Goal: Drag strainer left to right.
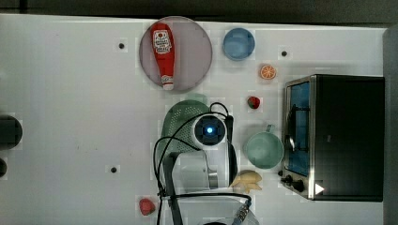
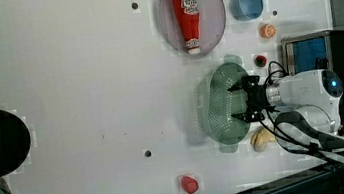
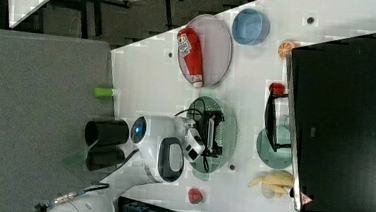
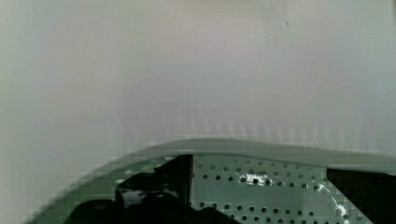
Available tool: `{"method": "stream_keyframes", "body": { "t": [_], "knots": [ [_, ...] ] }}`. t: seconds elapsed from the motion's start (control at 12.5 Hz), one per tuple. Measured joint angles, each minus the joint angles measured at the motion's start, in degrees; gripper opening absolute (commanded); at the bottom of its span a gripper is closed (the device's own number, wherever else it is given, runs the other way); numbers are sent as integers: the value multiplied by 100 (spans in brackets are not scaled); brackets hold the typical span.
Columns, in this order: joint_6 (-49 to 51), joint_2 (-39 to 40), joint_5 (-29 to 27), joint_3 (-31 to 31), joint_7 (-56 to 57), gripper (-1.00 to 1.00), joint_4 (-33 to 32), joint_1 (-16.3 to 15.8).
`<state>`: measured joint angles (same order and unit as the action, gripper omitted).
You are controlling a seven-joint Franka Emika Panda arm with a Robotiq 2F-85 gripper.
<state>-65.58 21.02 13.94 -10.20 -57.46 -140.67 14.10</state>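
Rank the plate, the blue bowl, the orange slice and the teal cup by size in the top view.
1. Plate, largest.
2. Teal cup.
3. Blue bowl, only somewhat smaller than the cup.
4. Orange slice, smallest.

Bright, even light; blocky, soft pictures throughout.

The toaster oven (image 1: 335,136) is seen from straight above in the top view, obliquely from opposite sides in the left and right views; the strainer (image 4: 261,196) beside it is viewed closely at the wrist.
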Motion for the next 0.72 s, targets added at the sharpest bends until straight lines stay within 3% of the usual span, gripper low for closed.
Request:
{"method": "stream_keyframes", "body": {
  "t": [0.4,0.72],
  "knots": [
    [112,-161,-40,493,750,100,-11,-41],
    [129,-267,169,493,943,100,34,14]
  ]
}}
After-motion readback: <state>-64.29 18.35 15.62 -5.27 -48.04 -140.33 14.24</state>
